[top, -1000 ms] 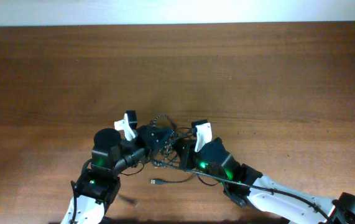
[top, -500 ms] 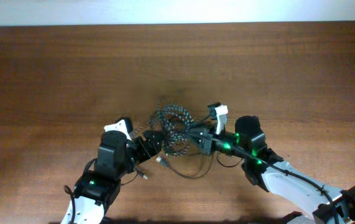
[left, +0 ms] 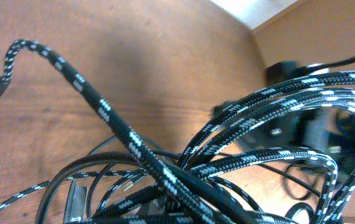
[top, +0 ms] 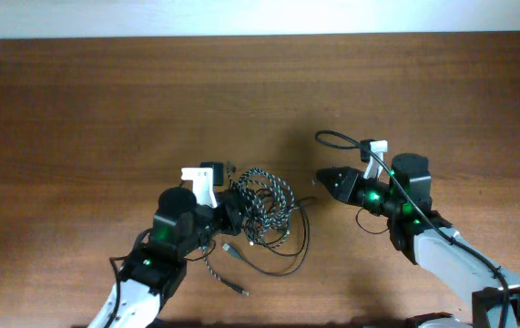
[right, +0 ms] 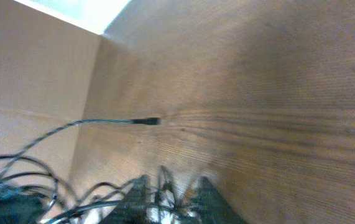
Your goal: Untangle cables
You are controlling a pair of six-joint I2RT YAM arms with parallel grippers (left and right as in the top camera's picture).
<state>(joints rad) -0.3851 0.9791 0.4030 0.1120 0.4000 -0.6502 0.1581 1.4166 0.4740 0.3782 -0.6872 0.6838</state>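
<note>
The braided black-and-white cable (top: pixel 269 196) lies in a loose coil at table centre. The plain thin black cable (top: pixel 299 244) loops through it and out to the near right. My left gripper (top: pixel 230 214) is at the coil's left side, shut on braided strands. In the left wrist view the braided loops (left: pixel 102 112) cover the jaws and one plug end sticks up. A braided tail ends in a plug (top: pixel 241 290) near the front. My right gripper (top: pixel 321 177) points at the coil from the right, apart from it. In its blurred wrist view (right: pixel 174 186) thin strands show between the fingers.
A thin black wire (top: pixel 337 138) arcs above my right wrist. A thin cord with a plug tip (right: pixel 149 121) reaches the wood ahead of the right fingers. The pale wall edge (top: pixel 260 35) bounds the far side of the table.
My right gripper has pulled back to the right, out of the coil. The coil has stayed with my left gripper and spread open, and a braided tail now trails toward the front edge.
</note>
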